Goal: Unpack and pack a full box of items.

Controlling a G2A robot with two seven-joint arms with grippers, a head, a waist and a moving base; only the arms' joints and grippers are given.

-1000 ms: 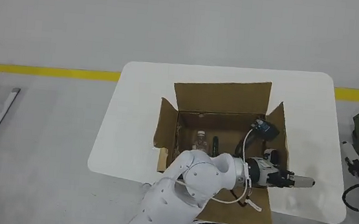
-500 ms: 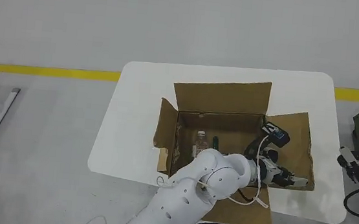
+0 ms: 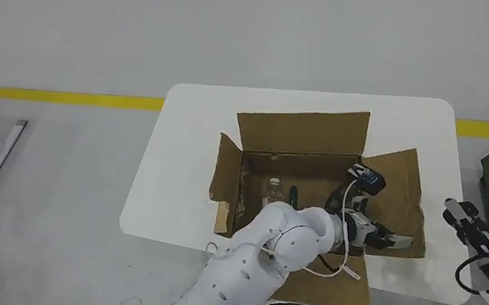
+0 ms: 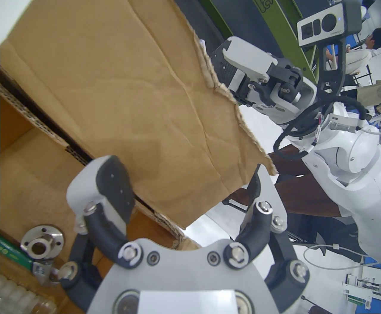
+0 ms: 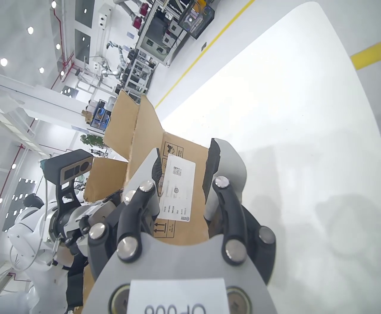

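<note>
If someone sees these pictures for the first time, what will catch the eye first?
The open cardboard box in the middle of the white table, flaps spread. Next, the left gripper, open, over the box's right-hand flap, and the right gripper, partly shut, at the table's right edge.

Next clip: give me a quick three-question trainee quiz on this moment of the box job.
1. True or false: the right gripper is inside the box.
2. The left gripper is: A open; B shut on cardboard; C shut and empty.
3. Fill in: the left gripper hangs over one of the box's opened-out ___.
Key: 1 false; 2 A; 3 flaps.
</note>
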